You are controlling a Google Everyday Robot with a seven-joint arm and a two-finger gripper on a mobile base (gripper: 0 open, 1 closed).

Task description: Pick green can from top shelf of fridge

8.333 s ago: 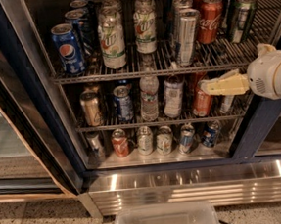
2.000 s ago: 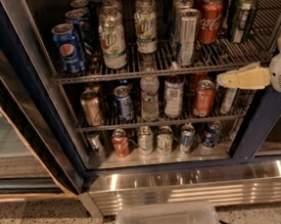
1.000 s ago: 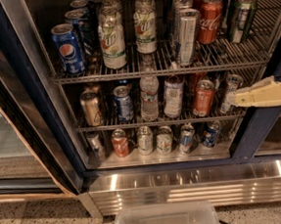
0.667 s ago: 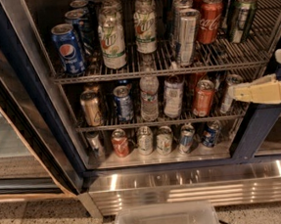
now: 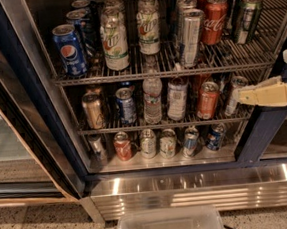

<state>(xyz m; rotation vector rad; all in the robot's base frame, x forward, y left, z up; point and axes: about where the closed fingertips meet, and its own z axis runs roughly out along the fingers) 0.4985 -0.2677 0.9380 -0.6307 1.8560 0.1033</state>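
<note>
Located: dark green metal drink can with silver lid (image 5: pixel 246 19), upright on the silvery wire-grid top shelf (image 5: pixel 130 76) of the dark-blue-framed glass-door fridge (image 5: pixel 29 91), just right of the red Coca-Cola can (image 5: pixel 214 20). Touching that can or not: not touching.

Located: cream-coloured gripper (image 5: pixel 238 96), well below and to the right of the red Coca-Cola can, level with the middle wire rack (image 5: pixel 159 124). Released or clenched: released. Nothing seen in its hold. Not yet at the target.

Risks, as judged:

1. Wrong pick. Close neighbours on both sides of the landmark: the target just right of the red Coca-Cola can, a tall plain silver can (image 5: pixel 191 37) just left of it, more cans behind. Small sideways error enough to close on the wrong one.

2. Strike on the rise. Flat front bar of the top shelf lying between the gripper and the height of the red Coca-Cola can. Lifting without first backing out likely to hit the bar from below and shake the row.

3. Tipping. Poor footing on wire grid; an off-centre push likely to topple the green can against the red Coca-Cola can or deeper into the fridge.

4. Middle-rack contact. Slim silver can (image 5: pixel 230 95) below the red Coca-Cola can, just beside the gripper tip; liable to be knocked by any careless move.
</note>
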